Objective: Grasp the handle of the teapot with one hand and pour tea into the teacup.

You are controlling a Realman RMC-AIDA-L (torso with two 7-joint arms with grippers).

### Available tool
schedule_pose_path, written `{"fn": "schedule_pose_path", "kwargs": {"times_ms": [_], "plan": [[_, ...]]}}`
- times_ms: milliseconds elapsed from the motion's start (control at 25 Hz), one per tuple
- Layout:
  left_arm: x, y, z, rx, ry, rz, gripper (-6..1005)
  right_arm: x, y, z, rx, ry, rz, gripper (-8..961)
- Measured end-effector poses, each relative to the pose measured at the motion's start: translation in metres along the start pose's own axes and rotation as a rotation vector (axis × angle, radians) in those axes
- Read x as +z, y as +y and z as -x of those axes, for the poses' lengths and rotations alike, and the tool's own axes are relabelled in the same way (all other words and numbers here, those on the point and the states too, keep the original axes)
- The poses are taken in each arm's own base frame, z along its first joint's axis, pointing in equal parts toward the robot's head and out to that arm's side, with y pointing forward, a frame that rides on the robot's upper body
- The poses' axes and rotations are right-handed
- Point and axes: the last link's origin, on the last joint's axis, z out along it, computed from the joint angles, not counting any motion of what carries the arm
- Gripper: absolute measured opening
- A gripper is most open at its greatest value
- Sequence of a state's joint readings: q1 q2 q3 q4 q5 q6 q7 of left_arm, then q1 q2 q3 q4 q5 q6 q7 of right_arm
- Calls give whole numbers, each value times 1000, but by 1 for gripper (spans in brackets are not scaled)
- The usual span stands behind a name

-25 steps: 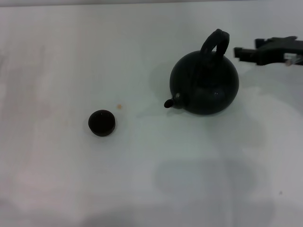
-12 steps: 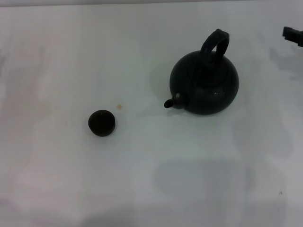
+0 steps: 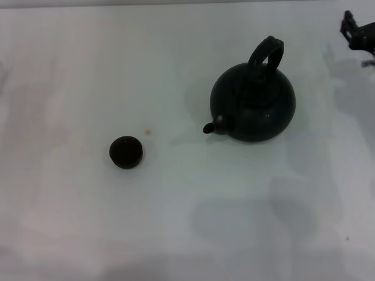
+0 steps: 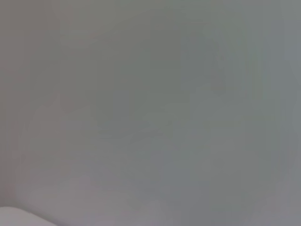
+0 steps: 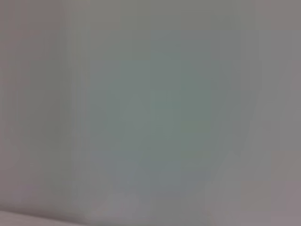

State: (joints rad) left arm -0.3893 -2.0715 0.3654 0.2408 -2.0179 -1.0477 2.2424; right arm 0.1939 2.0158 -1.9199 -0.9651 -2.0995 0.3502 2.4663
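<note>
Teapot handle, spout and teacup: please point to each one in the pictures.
handle (image 3: 266,51), head view, top of the arch.
spout (image 3: 208,128), head view, its tip.
teacup (image 3: 126,151), head view, centre of the cup.

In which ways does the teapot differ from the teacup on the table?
The teapot is far larger than the teacup. The teapot has an arched handle and a short spout; the teacup has neither. The teapot's body is round and closed, while the teacup is low. Both are dark and stand upright, untouched.
</note>
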Motion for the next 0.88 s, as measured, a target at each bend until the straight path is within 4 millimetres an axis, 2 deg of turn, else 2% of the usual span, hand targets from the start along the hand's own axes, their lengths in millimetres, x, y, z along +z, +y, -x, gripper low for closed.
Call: {"fn": "schedule_pose_path", "kwargs": {"times_ms": [160,440,640,720,880], "plan": [[2,5,2,50,-10,21,787,6,8,-3,28,6,4,675],[7,12,4,80,-16,43,787,11,-1,-14,142,42,-65,672],[9,16,6,94,-22,51,786,-2,-1,-22,186,-112,-106,669],[9,16,6,96,-22,51,786,-2,-1,-21,177,-123,-106,668],[10,16,6,98,-21,52,787,7,4,-26,182,-56,-68,665]]}}
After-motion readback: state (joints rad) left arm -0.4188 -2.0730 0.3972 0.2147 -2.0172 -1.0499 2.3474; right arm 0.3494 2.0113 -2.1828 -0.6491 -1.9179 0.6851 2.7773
